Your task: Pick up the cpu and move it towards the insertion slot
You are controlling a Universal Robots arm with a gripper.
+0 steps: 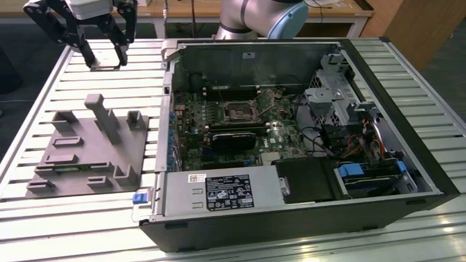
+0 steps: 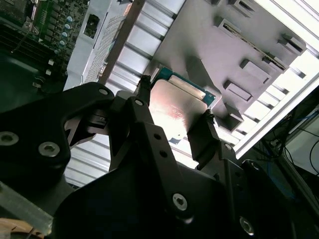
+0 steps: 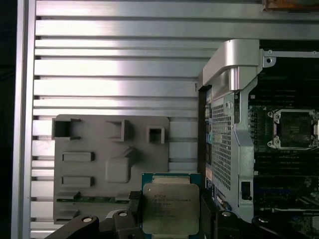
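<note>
My gripper [image 1: 106, 61] hangs above the slatted table at the far corner on the exterior view's left, shut on the cpu [image 1: 106, 67]. In the first wrist view the cpu [image 3: 171, 211], a square chip with a silvery top on a green rim, sits between the two black fingers [image 3: 133, 200]. The second wrist view shows the cpu [image 2: 177, 107] from its shiny underside, clamped at two opposite edges. The insertion slot [image 1: 238, 112], a silver-framed square socket with a dark centre, lies on the green board inside the open computer case; it also appears in the first wrist view [image 3: 294, 129].
A grey plastic fixture [image 1: 87, 153] with upright posts lies on the table at the exterior view's left, below the gripper. The open computer case [image 1: 350, 54] has raised walls, a drive cage [image 1: 328, 103], cables and a power supply [image 1: 218, 191] around the board.
</note>
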